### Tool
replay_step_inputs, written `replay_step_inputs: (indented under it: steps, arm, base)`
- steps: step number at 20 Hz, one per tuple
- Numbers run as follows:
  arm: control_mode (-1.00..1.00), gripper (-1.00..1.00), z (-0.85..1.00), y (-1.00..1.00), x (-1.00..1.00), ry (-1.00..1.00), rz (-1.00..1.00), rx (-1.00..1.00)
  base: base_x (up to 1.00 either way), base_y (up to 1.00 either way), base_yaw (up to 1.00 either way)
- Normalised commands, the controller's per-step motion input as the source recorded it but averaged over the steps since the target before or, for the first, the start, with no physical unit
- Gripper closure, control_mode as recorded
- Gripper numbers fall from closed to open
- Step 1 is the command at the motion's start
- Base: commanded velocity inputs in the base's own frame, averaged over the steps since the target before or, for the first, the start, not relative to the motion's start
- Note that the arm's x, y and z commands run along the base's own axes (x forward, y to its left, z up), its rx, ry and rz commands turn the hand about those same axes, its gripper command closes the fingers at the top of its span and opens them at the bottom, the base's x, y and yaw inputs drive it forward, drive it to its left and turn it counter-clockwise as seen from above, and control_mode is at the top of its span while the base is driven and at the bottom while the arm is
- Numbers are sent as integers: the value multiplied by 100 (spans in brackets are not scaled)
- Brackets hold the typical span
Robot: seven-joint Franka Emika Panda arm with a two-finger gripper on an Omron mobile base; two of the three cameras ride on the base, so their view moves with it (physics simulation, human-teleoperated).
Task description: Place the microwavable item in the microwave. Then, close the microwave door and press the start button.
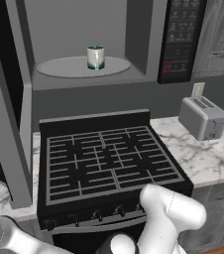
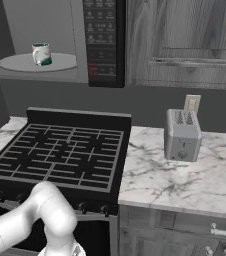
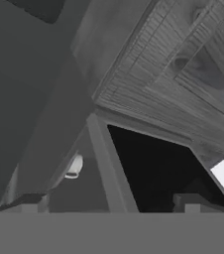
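Observation:
The white-grey mug (image 1: pixel 95 56) with dark green banding stands upright on the round turntable plate (image 1: pixel 59 67) inside the microwave (image 1: pixel 64 25); the mug (image 2: pixel 41 53) also shows in the right base view. The tall black keypad panel (image 1: pixel 181 39) is on the cavity's right. The microwave door (image 1: pixel 15 129) is swung open at the left, its grey frame reaching down beside the stove. My gripper (image 3: pixel 109 203) is open, fingertips (image 3: pixel 32 201) far apart with nothing between them. It points at grey wood cabinetry and a dark opening, low and away from the mug. My arm is folded low before the stove.
A black stove (image 1: pixel 109 158) with grates lies under the microwave. A grey toaster (image 1: pixel 202 118) stands on the marble counter (image 1: pixel 213 163) to the right, before a wall outlet (image 2: pixel 192 102). Grey wood cabinets (image 2: pixel 185 40) hang right of the keypad panel (image 2: pixel 102 40).

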Motion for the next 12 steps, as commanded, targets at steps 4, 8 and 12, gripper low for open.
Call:
replay_step_inputs:
  steps: [4,8,12]
  arm:
    - [-100,-100,68,0,-21,-14,0,3]
    - [-100,-100,65,0,-26,-16,0,9]
    - [-100,-100,26,-28,-32,-19,3,12]
  base:
    - [0,0,0]
    - [0,0,0]
    - [0,0,0]
